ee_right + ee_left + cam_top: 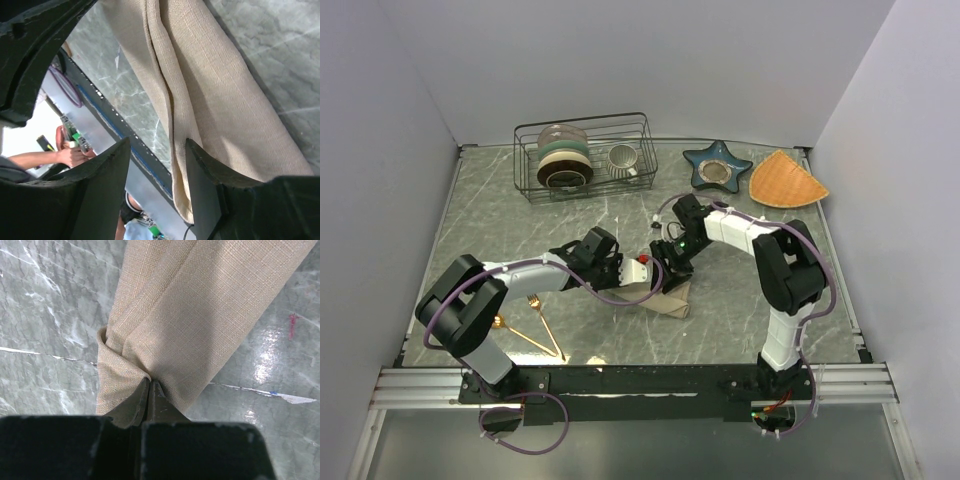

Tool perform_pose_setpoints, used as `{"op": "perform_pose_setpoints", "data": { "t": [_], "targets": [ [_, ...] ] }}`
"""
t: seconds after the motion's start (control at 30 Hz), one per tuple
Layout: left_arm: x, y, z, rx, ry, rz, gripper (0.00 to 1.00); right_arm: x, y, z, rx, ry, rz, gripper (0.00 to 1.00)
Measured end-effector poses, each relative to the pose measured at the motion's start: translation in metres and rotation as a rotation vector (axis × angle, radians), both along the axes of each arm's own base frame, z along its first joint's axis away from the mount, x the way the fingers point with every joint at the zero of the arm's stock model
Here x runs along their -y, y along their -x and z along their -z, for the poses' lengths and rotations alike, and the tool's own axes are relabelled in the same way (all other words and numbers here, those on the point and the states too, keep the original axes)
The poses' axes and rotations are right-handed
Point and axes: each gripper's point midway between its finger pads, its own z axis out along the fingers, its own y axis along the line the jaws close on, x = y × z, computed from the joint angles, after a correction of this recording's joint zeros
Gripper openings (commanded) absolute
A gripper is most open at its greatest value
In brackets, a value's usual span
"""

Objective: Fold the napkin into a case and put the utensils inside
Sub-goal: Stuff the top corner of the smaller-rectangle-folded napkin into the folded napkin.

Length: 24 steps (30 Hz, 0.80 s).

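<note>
The beige napkin (pixel 665 300) lies folded into a long narrow strip in the middle of the table. In the left wrist view my left gripper (pixel 149 381) is shut on a bunched fold at the napkin's (pixel 200 315) edge. In the top view the left gripper (pixel 645 272) and the right gripper (pixel 670 268) meet just above the cloth. My right gripper (pixel 157 145) is open, and the napkin's (pixel 210 85) layered edge hangs beside its right finger (pixel 200 170). The gold fork (pixel 544 322) and gold spoon (pixel 510 330) lie in a V at the near left, under the left arm.
A wire dish rack (pixel 582 121) holding plates and a cup stands at the back. A blue star-shaped dish (pixel 717 165) and an orange wedge-shaped mat (pixel 785 180) sit at the back right. A small pale scrap (pixel 597 359) lies at the near edge.
</note>
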Motion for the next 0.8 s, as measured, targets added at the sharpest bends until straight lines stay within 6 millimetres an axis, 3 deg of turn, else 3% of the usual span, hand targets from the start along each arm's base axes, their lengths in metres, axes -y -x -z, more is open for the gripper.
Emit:
{"op": "perform_pose_setpoints", "data": {
  "t": [0.37, 0.8],
  "targets": [
    [0.002, -0.001, 0.000, 0.004, 0.003, 0.005, 0.01, 0.003, -0.004, 0.019, 0.036, 0.076, -0.008, 0.55],
    [0.002, -0.001, 0.000, 0.009, 0.002, 0.016, 0.01, 0.009, -0.017, 0.011, 0.074, 0.075, 0.001, 0.56]
  ]
}}
